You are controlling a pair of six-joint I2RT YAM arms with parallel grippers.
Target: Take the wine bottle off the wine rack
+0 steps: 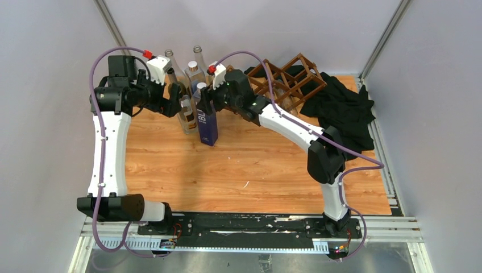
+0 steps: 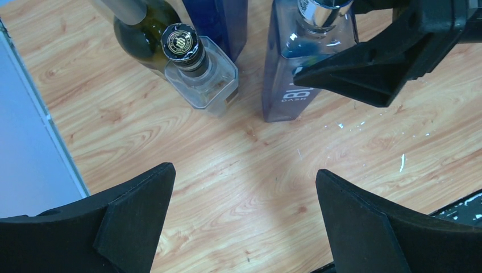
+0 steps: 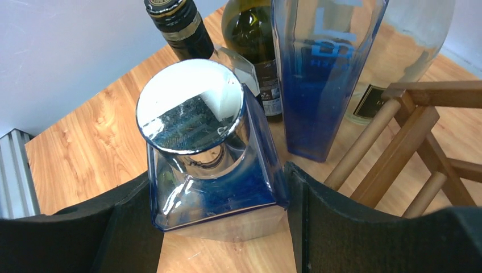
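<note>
The right gripper (image 3: 219, 182) is narrowed onto the blue bottle (image 3: 210, 199), with a pad against each flat side just under the shoulder, below the chrome cap (image 3: 190, 105). The bottle appears to stand upright on the table (image 1: 244, 165) just left of the rack (image 1: 287, 77) and outside its cells. The lift-out therefore looks done, with only a last move and a clean release left. The bottle is glass, square in section, tall, and straight-sided. I judge it heavy, rigid, slick, breakable and easy to topple. The flat faces seat the pads well. A hold this high suits lifting but leaves the base free to swing, so the release should be gentle and straight. Other bottles (image 3: 250, 34) crowd it on the side away from the rack, close enough that a knock could fell them. The left gripper (image 2: 244, 173) hangs wide open and empty, farther from the rack, above bare wood near a clear square bottle (image 2: 202, 79).
</note>
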